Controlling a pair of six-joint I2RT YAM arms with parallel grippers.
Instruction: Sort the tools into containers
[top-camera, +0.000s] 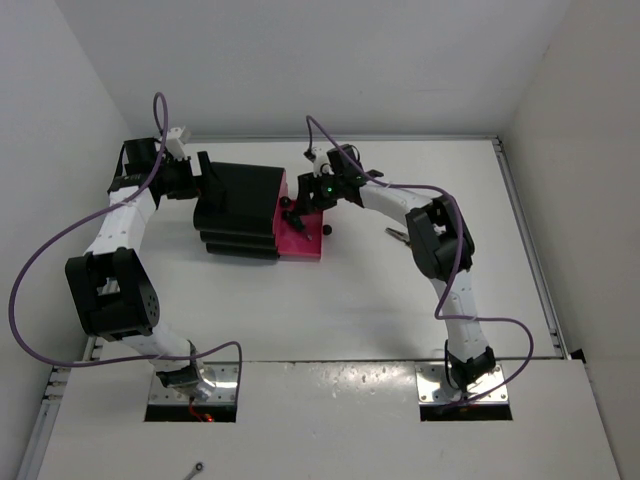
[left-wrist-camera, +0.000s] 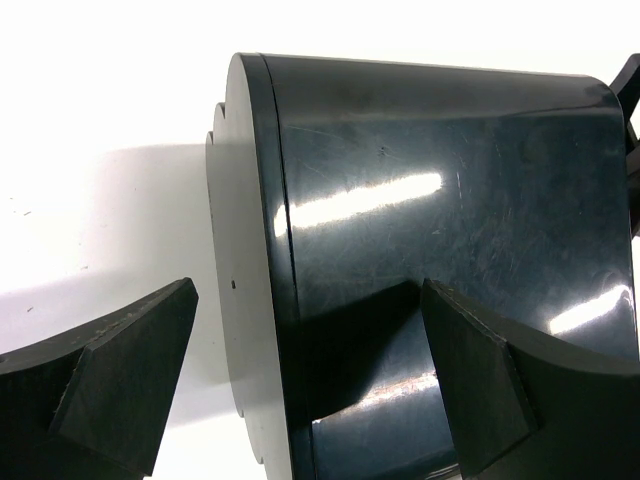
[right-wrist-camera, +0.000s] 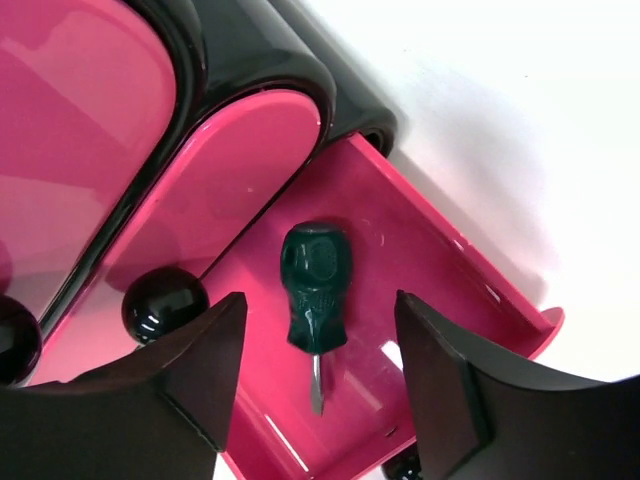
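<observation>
The black cabinet (top-camera: 238, 205) lies on the table with its pink drawers facing right. The lowest drawer (top-camera: 300, 240) is pulled open. In the right wrist view a green-handled screwdriver (right-wrist-camera: 315, 285) lies inside this open drawer (right-wrist-camera: 430, 260), blade pointing toward me. My right gripper (right-wrist-camera: 320, 385) is open and empty just above the screwdriver, one finger on each side; it also shows in the top view (top-camera: 298, 207). My left gripper (left-wrist-camera: 310, 370) is open and straddles the cabinet's (left-wrist-camera: 450, 180) rear edge; it also shows in the top view (top-camera: 200, 188). Pliers and scissors are not clearly visible.
Two shut pink drawer fronts (right-wrist-camera: 90, 120) with round black knobs (right-wrist-camera: 160, 303) sit beside the open drawer. A small greyish tool (top-camera: 397, 235) lies on the table by the right arm's elbow, partly hidden. White walls enclose the table on three sides.
</observation>
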